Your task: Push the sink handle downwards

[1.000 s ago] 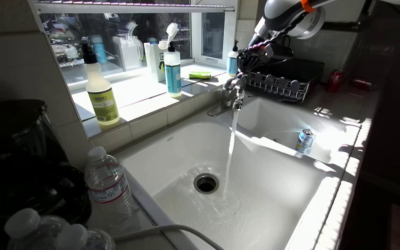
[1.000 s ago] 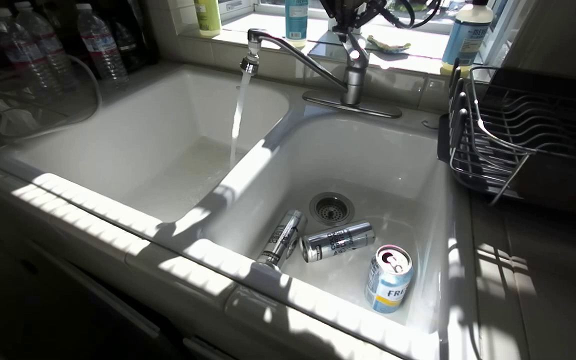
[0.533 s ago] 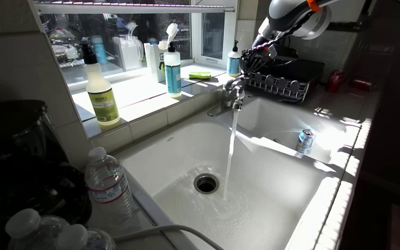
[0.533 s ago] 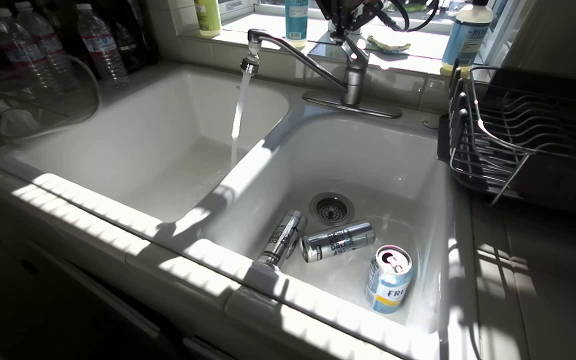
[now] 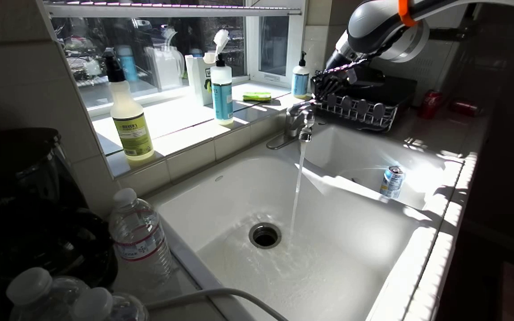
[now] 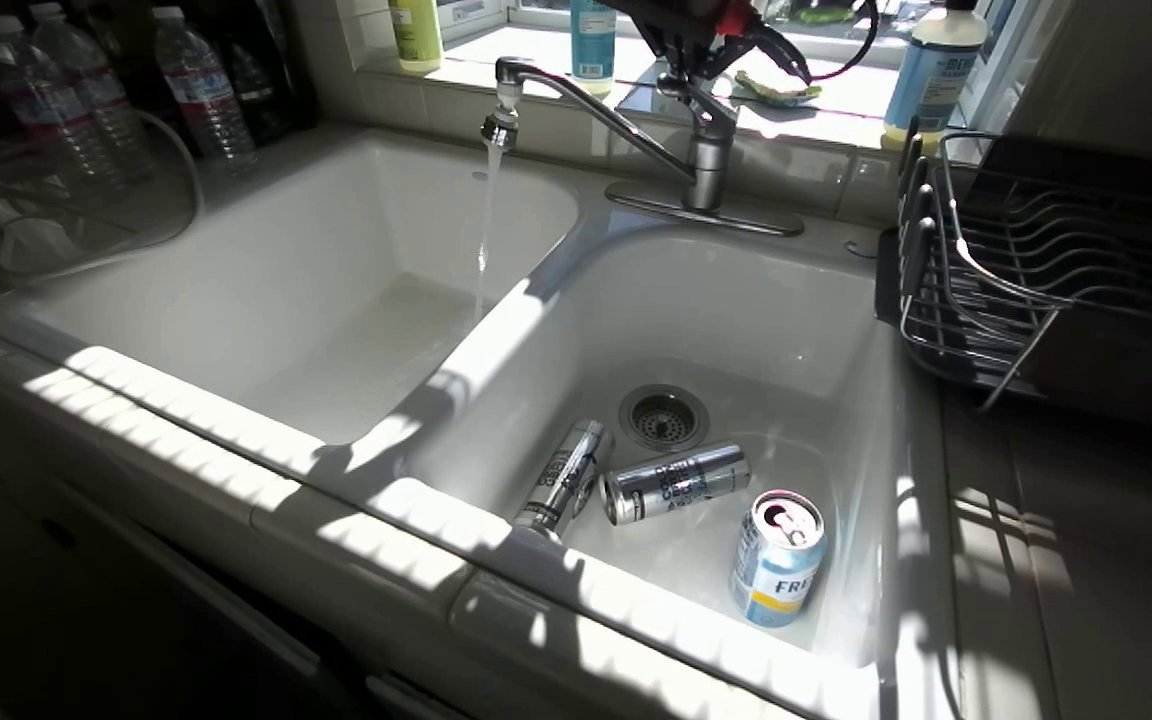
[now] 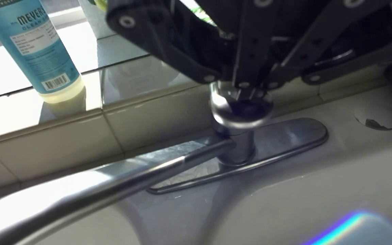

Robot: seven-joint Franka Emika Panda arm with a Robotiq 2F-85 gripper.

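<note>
Reaching the sink handle (image 6: 714,112) looks done, the pincer (image 7: 251,89) apparently closed against it; water (image 6: 487,215) runs, so downward pushing likely remains.

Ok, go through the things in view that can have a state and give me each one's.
Water stream: running, thin
Sink handle: likely not fully down, given the flow
Tool: shut, tips downward
Drain near the stream: no plug visible
Blue can: upright, looks opened
Silver cans: lying on their sides
Red cans: one upright, one on its side
Blue pump bottles: upright
Yellow bottle: upright
Water bottles: upright, capped
</note>
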